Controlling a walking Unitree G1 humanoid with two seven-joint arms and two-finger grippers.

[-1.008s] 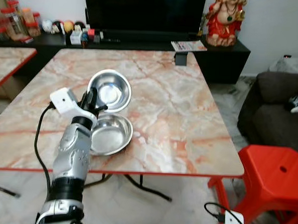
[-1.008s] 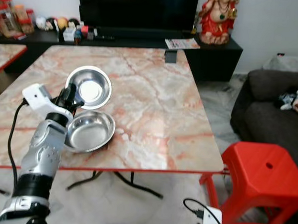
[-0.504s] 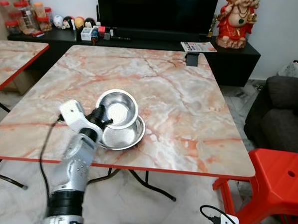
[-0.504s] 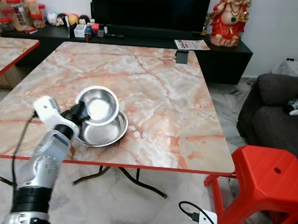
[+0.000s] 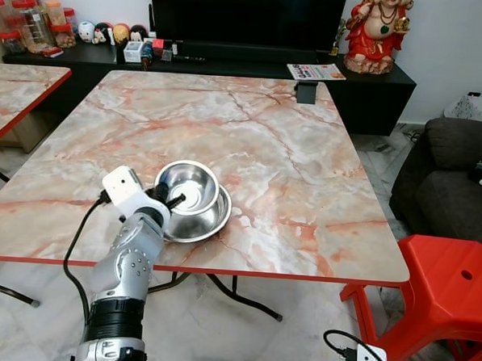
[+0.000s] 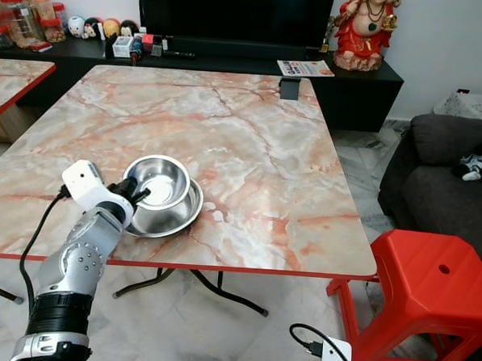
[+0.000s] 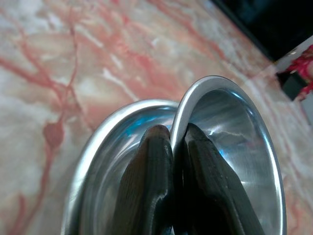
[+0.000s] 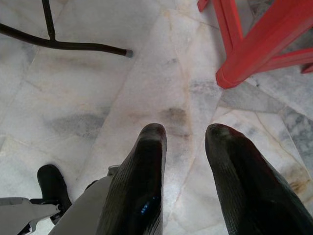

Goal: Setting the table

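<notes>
1. From the head camera, we see our left gripper holding the near rim of the upper bowl, which sits tilted inside the lower bowl near the front edge of the marble tabletop.
2. In the left wrist view, our jaws are closed tight on that rim, one finger outside the wall and one inside.
3. In the right wrist view, our right gripper hangs idle over the floor beside the red stool, jaws parted and holding nothing.
4. To do this step well, we should lower the upper bowl gently, settling it flat inside the lower one before letting go of its rim.
</notes>
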